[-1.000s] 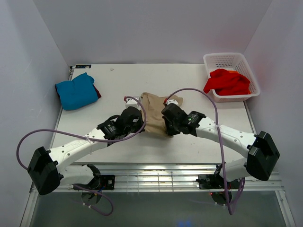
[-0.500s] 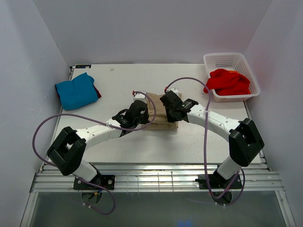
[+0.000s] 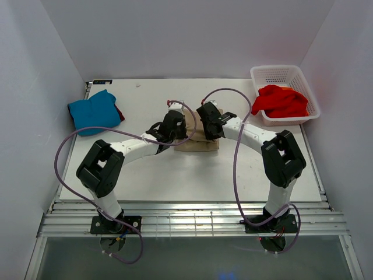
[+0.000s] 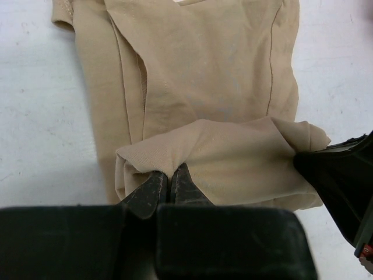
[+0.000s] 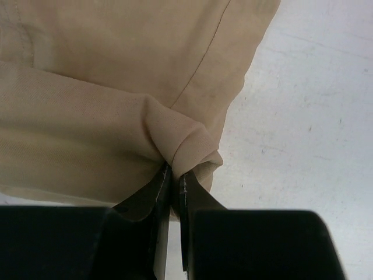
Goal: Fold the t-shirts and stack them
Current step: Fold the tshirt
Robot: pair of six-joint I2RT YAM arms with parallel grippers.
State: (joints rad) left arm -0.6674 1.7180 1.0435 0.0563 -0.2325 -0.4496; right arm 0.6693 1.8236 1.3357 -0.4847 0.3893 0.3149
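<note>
The tan-beige t-shirt [image 3: 197, 144], at the middle of the table [image 3: 245, 169], has had its near hem carried over itself — left gripper [image 4: 169, 179] and right gripper [image 5: 173, 174] each clamped on a corner — so this fold looks nearly closed.

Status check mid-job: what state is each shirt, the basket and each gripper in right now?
tan t-shirt: partly folded on the table, one edge pinched up at both ends.
teal t-shirt: folded, at the table's far left.
dark red t-shirt: under the teal t-shirt, only an edge showing.
bright red t-shirt: unfolded, heaped in the basket.
basket: upright, far right.
left gripper: shut on the tan t-shirt.
right gripper: shut on the tan t-shirt.
</note>
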